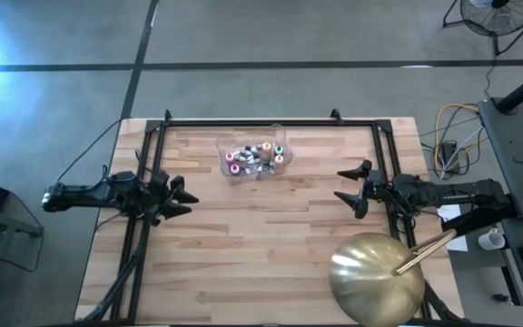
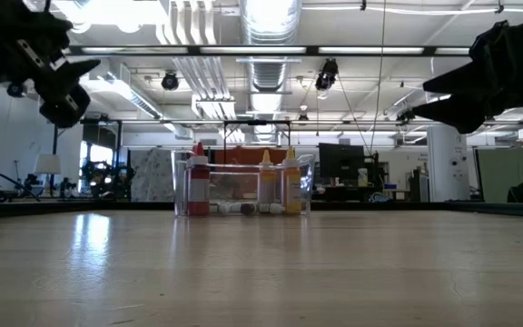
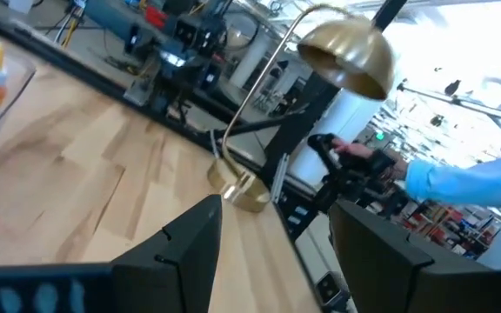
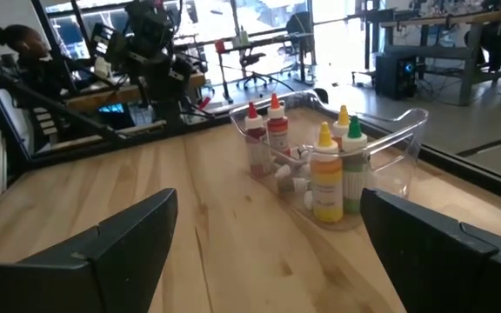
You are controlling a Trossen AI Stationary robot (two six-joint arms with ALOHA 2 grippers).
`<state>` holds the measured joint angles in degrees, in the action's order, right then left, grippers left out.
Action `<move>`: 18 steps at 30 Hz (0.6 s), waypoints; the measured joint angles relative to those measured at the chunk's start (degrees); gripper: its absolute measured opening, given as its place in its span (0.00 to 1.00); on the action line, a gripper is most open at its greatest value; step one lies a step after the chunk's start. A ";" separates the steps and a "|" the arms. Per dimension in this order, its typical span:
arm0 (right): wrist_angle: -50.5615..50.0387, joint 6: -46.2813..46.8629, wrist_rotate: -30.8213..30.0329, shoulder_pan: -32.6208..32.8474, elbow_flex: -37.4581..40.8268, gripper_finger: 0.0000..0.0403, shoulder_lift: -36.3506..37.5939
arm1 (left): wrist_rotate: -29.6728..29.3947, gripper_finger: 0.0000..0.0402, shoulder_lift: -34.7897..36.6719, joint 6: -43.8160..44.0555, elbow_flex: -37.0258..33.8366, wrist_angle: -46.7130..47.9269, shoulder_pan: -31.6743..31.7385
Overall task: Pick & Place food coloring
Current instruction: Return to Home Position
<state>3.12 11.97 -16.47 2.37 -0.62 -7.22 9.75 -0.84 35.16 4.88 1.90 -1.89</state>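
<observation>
The bottles [image 1: 255,158] sit in the tub [image 4: 400,161] at 12 o'clock on the tabletop [image 1: 261,245]. The left fingers [image 3: 190,252] at 9 o'clock are part open and right fingers [image 4: 137,235] at 3 o'clock are wide, and both hold nothing. I think this is the go-home step; next, the arms just park.
</observation>
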 joint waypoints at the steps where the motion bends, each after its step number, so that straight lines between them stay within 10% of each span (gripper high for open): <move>1: -0.04 0.00 0.01 0.00 0.01 0.88 -0.01 | 0.01 0.47 0.54 0.00 -0.97 -0.64 0.00; 18: -0.23 -0.13 0.00 -0.17 0.07 0.88 7.23 | -3.43 0.47 0.85 -0.15 -4.39 -3.90 2.71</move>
<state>2.90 11.84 -16.47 2.20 -0.56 0.01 6.33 0.01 35.00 0.49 -2.00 0.82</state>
